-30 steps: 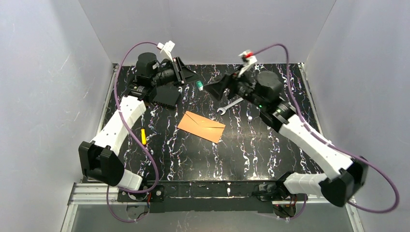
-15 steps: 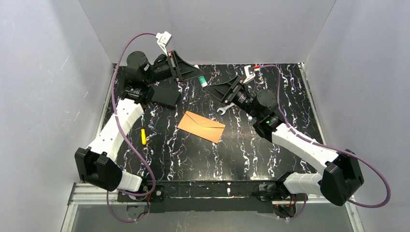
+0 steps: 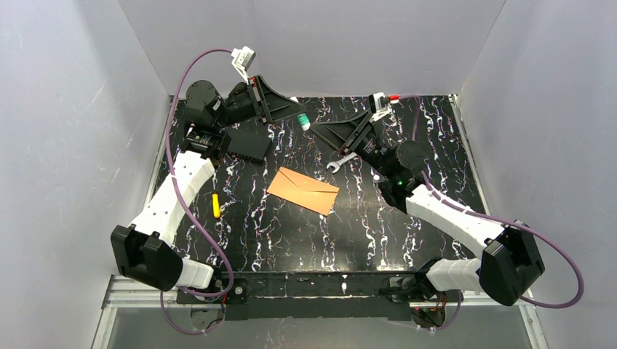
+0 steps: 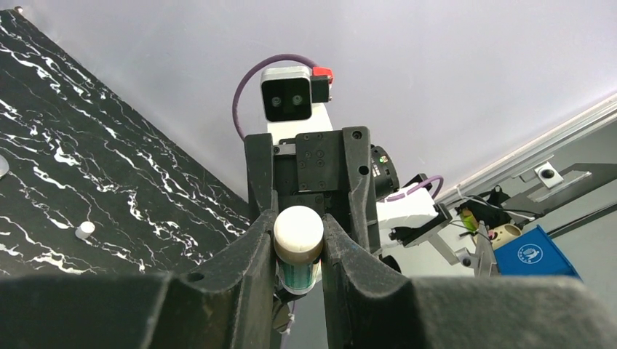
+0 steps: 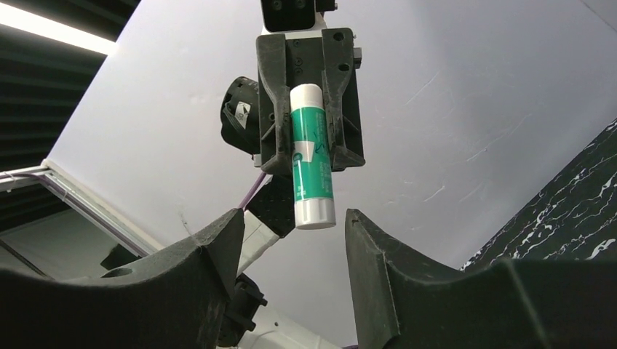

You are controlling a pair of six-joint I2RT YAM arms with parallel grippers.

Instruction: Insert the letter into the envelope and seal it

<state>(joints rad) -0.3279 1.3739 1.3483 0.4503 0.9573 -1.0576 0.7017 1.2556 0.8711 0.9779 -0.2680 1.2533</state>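
Top external view: the two arms reach toward the far edge of the black marbled table, with their wrists raised and facing each other.
Left gripper: clamped on a green and white glue stick, which it holds off the table with one end pointing toward the other arm.
Left wrist view: the stick's white cap sits squeezed between both fingers, and the opposite gripper is straight ahead, facing the lens.
Right gripper: jaws apart and holding nothing, lined up just in front of the stick's free end.
Right wrist view: the white end of the stick hangs level with the fingertips, inside the gap, with clear space on each side.
Envelope: lies flat near the middle of the table, turned at a slant, well apart from both grippers, with a V-shaped fold line on its upper face.
Wrench: silver, on the table just beyond the envelope, under the right wrist.
Black rectangular object: flat on the far left of the table, beside the left arm.
Yellow item: small, on the left side, too small to identify.
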